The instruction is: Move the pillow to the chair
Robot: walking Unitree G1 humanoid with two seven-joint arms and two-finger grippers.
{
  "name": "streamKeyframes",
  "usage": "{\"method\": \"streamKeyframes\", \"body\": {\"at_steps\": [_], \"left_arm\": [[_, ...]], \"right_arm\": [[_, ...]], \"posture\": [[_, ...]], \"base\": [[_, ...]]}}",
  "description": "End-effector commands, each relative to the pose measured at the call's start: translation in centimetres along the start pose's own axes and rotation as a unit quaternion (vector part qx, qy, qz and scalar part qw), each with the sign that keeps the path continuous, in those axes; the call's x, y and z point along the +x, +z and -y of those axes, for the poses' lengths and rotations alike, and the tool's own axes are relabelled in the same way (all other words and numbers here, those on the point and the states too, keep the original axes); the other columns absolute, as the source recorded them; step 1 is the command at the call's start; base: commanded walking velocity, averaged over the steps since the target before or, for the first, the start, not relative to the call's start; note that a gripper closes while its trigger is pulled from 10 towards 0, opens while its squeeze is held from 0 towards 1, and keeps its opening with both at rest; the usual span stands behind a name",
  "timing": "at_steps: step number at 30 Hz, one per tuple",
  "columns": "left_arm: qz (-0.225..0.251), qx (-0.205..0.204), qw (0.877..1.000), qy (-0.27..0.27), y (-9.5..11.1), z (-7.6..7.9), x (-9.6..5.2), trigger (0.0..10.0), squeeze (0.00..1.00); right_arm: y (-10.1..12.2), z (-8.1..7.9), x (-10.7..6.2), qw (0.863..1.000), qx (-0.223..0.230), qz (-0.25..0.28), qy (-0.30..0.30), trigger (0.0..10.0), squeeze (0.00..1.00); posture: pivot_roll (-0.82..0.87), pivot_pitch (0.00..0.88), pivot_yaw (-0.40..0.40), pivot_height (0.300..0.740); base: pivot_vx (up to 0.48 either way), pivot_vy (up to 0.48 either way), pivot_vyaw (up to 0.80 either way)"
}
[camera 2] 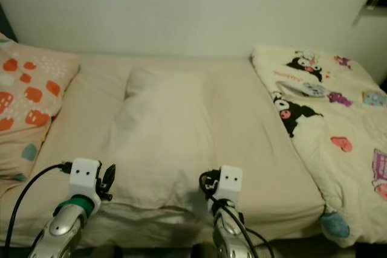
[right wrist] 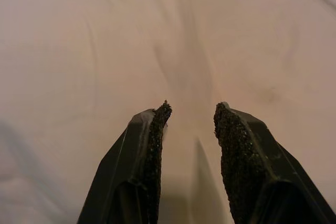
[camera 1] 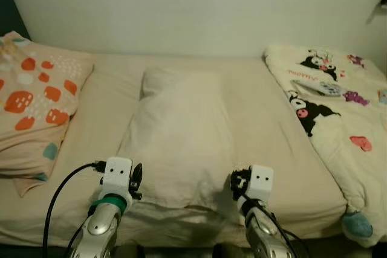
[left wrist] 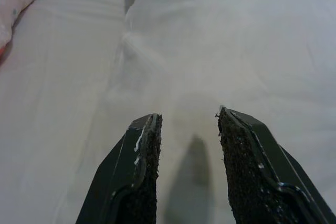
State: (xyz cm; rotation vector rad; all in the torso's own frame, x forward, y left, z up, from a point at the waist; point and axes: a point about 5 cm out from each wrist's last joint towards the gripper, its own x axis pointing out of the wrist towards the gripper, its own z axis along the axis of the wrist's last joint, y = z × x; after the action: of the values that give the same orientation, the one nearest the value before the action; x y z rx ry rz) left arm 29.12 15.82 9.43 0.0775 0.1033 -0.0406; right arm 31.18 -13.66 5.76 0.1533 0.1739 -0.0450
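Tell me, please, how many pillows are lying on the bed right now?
2. A plain cream pillow lies mid-bed, near the bed's front edge by both grippers. A pillow with orange patches lies at the left end. The cartoon-print quilt on the right could hide more.

Dim, warm indoor light; soft shadows, slightly grainy, some blur.

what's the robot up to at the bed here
The robot stands at the near edge of a bed with both arms reaching toward the plain cream pillow lying in the middle. The left gripper and right gripper are both open, poised over the pillow's near end, one toward each corner, with nothing between the fingers yet. A patterned pillow lies on the left and a cartoon-print blanket on the right. The pillow has not been lifted.
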Motion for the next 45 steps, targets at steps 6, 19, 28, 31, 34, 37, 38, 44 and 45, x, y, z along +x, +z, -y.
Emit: {"method": "streamKeyframes", "body": {"at_steps": [6, 19, 28, 31, 34, 37, 38, 44, 45], "left_arm": [[-0.007, -0.003, 1.0, 0.007, -0.5, 0.1, -0.4, 10.0, 0.0], [0.036, 0.013, 0.999, 0.003, 0.5, -2.1, 1.6, 10.0, 0.0], [0.086, -0.004, 0.996, 0.008, 3.4, -5.9, 4.4, 10.0, 1.0], [0.07, 0.0, 0.997, 0.02, 3.4, -7.3, 4.8, 10.0, 1.0], [0.063, -0.014, 0.997, 0.035, 3.0, -8.4, 4.8, 10.0, 1.0], [0.047, -0.055, 0.996, 0.048, 1.8, -9.5, 4.6, 10.0, 1.0], [0.047, -0.055, 0.996, 0.048, 1.8, -9.5, 4.6, 10.0, 1.0], [0.012, -0.149, 0.989, 0.025, -1.0, -8.7, 4.1, 10.0, 1.0], [0.012, -0.149, 0.989, 0.025, -1.0, -8.7, 4.1, 10.0, 1.0]], "right_arm": [[-0.2, 0.2, 0.0, 1.0, -0.006, -0.011, 0.007, 10.0, 0.0], [2.8, -0.2, 2.3, 1.0, 0.02, 0.017, 0.013, 10.0, 0.0], [6.2, -0.3, 3.9, 0.994, 0.094, 0.062, 0.012, 10.0, 1.0], [5.6, -0.5, 3.9, 0.994, 0.1, 0.042, 0.023, 10.0, 1.0], [5.2, -0.7, 3.8, 0.994, 0.098, 0.029, 0.032, 10.0, 1.0], [4.0, -0.7, 3.6, 0.994, 0.1, 0.012, 0.035, 10.0, 1.0], [4.0, -0.7, 3.6, 0.994, 0.1, 0.012, 0.035, 10.0, 1.0], [1.9, -1.4, 3.0, 0.991, 0.119, -0.032, 0.049, 10.0, 1.0], [1.9, -1.4, 3.0, 0.991, 0.119, -0.032, 0.049, 10.0, 1.0]], "posture": [[0.01, 0.075, -0.034, 0.607], [-0.01, 0.136, -0.059, 0.607], [-0.05, 0.192, -0.013, 0.607], [-0.06, 0.206, 0.008, 0.607], [-0.06, 0.21, 0.012, 0.607], [-0.06, 0.218, 0.009, 0.607], [-0.06, 0.218, 0.009, 0.607], [-0.06, 0.216, -0.004, 0.607], [-0.06, 0.216, -0.004, 0.607]], "base": [[0.0, 0.0, 0.0], [0.0, 0.0, 0.0], [0.0, 0.0, 0.0], [0.0, 0.0, 0.0], [0.0, 0.0, 0.0], [0.0, 0.0, 0.0], [0.0, 0.0, 0.0], [0.0, 0.0, 0.0], [0.0, 0.0, 0.0]]}}
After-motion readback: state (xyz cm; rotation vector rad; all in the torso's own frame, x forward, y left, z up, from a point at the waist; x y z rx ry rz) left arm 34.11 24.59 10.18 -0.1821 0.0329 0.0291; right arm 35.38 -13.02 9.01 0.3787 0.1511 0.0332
